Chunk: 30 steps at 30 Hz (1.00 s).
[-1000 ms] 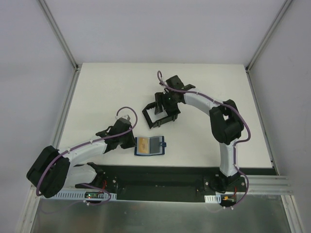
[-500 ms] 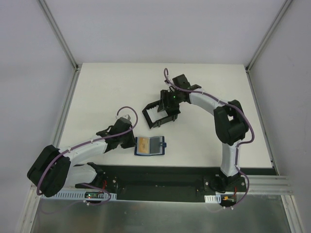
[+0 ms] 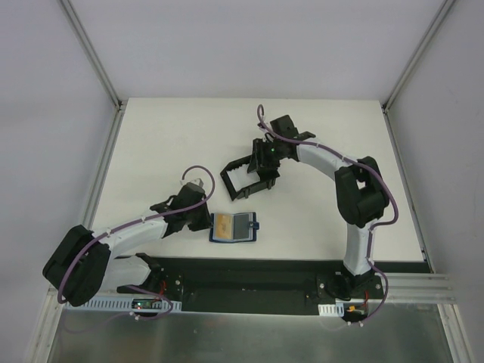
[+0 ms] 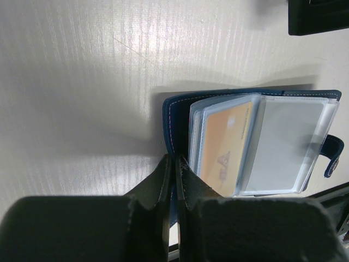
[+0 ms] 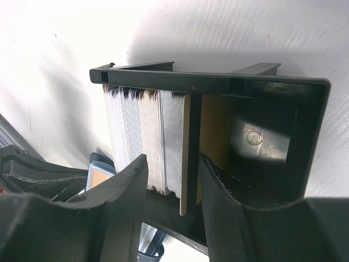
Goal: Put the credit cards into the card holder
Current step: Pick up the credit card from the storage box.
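Observation:
The card holder (image 3: 236, 227) lies open on the table, navy outside, with clear sleeves (image 4: 283, 136) and a tan card (image 4: 226, 147) in one of them. My left gripper (image 4: 174, 161) is shut on the holder's left cover edge (image 4: 173, 120), and from above it shows at the holder's left side (image 3: 206, 219). The other credit cards (image 5: 147, 136) stand on edge as a stack in a black box frame (image 5: 207, 82). My right gripper (image 5: 173, 158) reaches into that box (image 3: 227, 175) with its jaws apart, straddling the stack's right part. A tan card (image 5: 185, 153) is nearest its right finger.
Metal rails (image 3: 102, 151) run along the white table's left and right sides. A dark base strip (image 3: 249, 276) runs along the near edge between the arm bases. The box sits behind the holder, a short gap apart.
The right gripper has shifted slightly right over the box and its jaws have narrowed around the standing cards. The left arm and the holder have not moved.

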Tool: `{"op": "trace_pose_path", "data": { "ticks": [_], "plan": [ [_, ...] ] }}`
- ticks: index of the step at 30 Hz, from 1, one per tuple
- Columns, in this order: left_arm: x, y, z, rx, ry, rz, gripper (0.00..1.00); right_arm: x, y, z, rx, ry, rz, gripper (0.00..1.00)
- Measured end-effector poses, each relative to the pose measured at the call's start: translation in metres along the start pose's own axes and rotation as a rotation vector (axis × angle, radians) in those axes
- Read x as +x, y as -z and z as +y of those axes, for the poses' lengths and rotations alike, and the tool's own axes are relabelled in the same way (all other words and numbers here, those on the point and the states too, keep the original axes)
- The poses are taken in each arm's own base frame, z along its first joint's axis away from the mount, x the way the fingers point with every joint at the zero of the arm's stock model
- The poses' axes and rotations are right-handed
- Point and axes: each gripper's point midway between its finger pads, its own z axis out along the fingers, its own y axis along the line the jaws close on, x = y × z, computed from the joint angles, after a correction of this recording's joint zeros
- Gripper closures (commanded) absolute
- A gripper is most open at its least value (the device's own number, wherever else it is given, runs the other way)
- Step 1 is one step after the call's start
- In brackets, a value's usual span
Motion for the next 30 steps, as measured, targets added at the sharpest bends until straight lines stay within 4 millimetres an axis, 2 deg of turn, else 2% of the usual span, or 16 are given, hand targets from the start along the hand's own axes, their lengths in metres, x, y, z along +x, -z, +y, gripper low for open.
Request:
{"op": "trace_pose_path", "data": {
  "ticks": [10,19,25,30],
  "plan": [
    [-0.001,-0.001,-0.001,-0.004,0.000,0.004,1.00,0.002,0.000,-0.006,0.023,-0.002,-0.007,0.82],
    [-0.001,-0.002,-0.001,-0.004,0.000,0.005,1.00,-0.007,0.008,-0.015,0.093,0.042,-0.049,0.98],
    [-0.001,-0.002,-0.001,-0.004,0.000,0.005,1.00,-0.011,0.014,-0.019,0.178,0.126,-0.065,1.00],
    [-0.001,-0.002,-0.001,-0.004,0.000,0.005,1.00,-0.016,0.032,-0.002,0.239,0.232,-0.114,1.00]
  ]
}}
